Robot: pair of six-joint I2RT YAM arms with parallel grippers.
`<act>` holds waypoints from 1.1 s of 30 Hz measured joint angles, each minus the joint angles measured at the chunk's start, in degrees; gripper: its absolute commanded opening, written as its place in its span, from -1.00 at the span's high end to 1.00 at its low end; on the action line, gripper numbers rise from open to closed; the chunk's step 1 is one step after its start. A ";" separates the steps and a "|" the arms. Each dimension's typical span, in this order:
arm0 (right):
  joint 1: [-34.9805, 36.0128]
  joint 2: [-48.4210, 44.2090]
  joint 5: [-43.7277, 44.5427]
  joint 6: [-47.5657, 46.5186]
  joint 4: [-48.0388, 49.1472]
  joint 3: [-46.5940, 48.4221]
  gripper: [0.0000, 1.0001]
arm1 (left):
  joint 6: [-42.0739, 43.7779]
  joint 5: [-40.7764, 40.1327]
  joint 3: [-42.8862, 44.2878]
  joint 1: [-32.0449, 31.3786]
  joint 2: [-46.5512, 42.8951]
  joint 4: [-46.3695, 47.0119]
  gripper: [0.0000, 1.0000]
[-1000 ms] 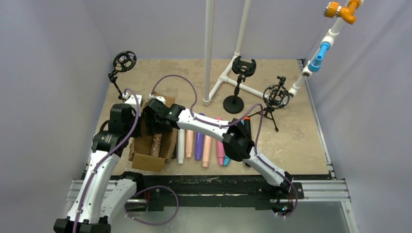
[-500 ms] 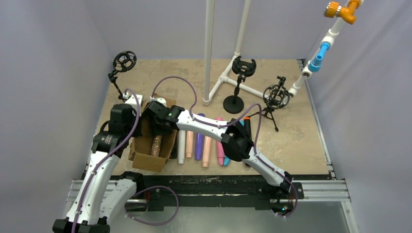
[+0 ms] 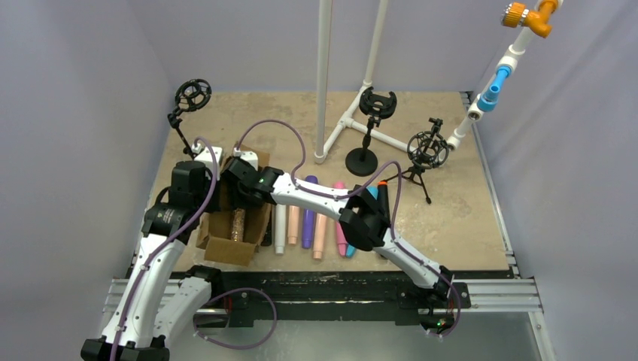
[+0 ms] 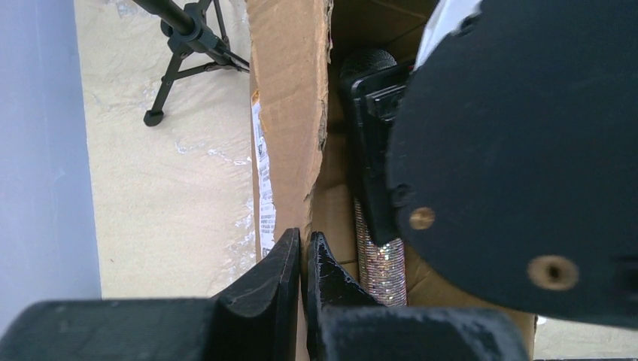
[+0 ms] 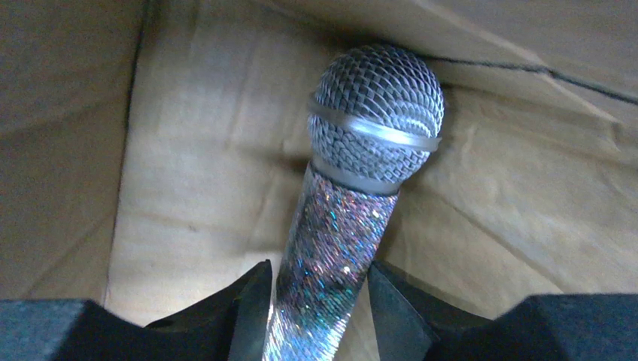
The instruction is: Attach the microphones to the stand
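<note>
A silver glitter microphone (image 5: 342, 233) with a mesh head (image 5: 376, 113) lies in an open cardboard box (image 3: 226, 244). My right gripper (image 5: 316, 301) reaches into the box, its fingers half open on both sides of the glitter handle. It also shows in the top view (image 3: 242, 199). My left gripper (image 4: 302, 256) is shut on the box's left wall (image 4: 290, 113), beside the glitter microphone (image 4: 380, 259). Several more microphones lie in a row right of the box: white (image 3: 280, 226), peach (image 3: 293, 222), purple (image 3: 308, 218), pink (image 3: 340, 233), blue (image 3: 352, 248), black (image 3: 383, 197).
Three black microphone stands are on the table: one at far left (image 3: 192, 95), one with a round base (image 3: 376, 105), and a tripod one (image 3: 427, 149). A white pipe frame (image 3: 322, 83) rises at the back. The right arm spans over the row of microphones.
My right gripper has shifted slightly further and to the left inside the box, and the glitter microphone has shifted a little with it. The left arm has stayed put.
</note>
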 measured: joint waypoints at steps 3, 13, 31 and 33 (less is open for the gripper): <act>0.28 2.45 1.66 1.11 1.14 2.49 -0.15 | 0.20 0.52 0.02 0.00 -0.09 0.11 1.00; 0.35 -1.97 2.51 2.78 14.67 -10.01 0.64 | 0.44 0.74 0.00 0.00 -0.76 -1.27 1.00; -1.11 -33.70 -6.60 -1.88 28.13 -28.98 0.87 | 2.97 -3.43 0.48 -0.46 0.02 2.08 1.00; -2.16 -34.32 -6.99 -2.10 27.30 -29.29 0.87 | 2.71 -2.73 1.22 -0.50 0.46 1.18 1.00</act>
